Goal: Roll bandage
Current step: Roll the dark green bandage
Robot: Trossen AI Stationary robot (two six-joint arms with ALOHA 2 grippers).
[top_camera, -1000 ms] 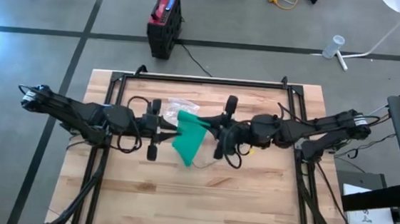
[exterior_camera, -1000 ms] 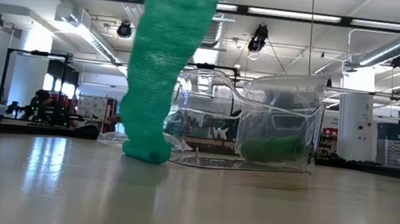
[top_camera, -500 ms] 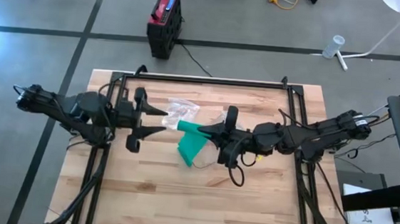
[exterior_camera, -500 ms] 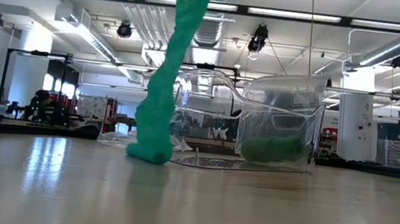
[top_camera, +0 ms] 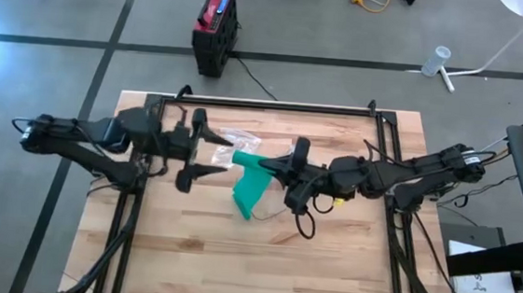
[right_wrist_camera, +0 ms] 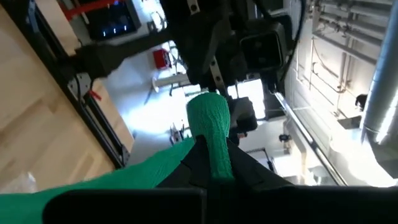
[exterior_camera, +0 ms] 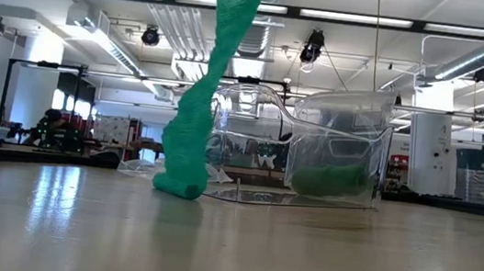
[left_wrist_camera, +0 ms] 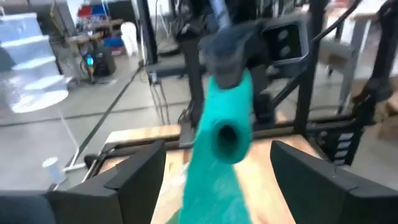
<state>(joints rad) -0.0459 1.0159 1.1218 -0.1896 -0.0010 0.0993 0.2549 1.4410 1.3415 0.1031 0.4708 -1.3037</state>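
Table [top_camera: 327, 264] of pale wood, both dark arms reaching in from either side to meet near its middle. Behind the work, seen at table height, clear plastic box [exterior_camera: 332, 151] with something green inside, and crumpled clear wrap [top_camera: 234, 142] on the boards by the left arm.

Bandage [top_camera: 250, 185], green and open-knit, hanging as a loose strip from a rolled end held aloft, free tail trailing down to touch the wood and bunching there [exterior_camera: 179, 183]. Rolled end pinched in right gripper [top_camera: 262, 165], jaws clamped narrow on it, open core of the roll facing outward toward the left arm [left_wrist_camera: 227, 134]. Left gripper [top_camera: 222, 156] just beside the roll, jaws spread wide and empty, one finger [left_wrist_camera: 134, 174] at either side of the roll but apart from it.

Judged by the drape: very light, soft and stretchy, with no stiffness of its own; likely to slump, twist or unwind if slack. Textured weave probably grippy rather than slick, and hardly fragile. Best hold for the free gripper looks to be on the hanging strip just below the roll, keeping gentle tension, or across the roll's end to turn it.

Colour bright emerald, surface finely meshed, strip narrowing and folding lengthwise as it falls.
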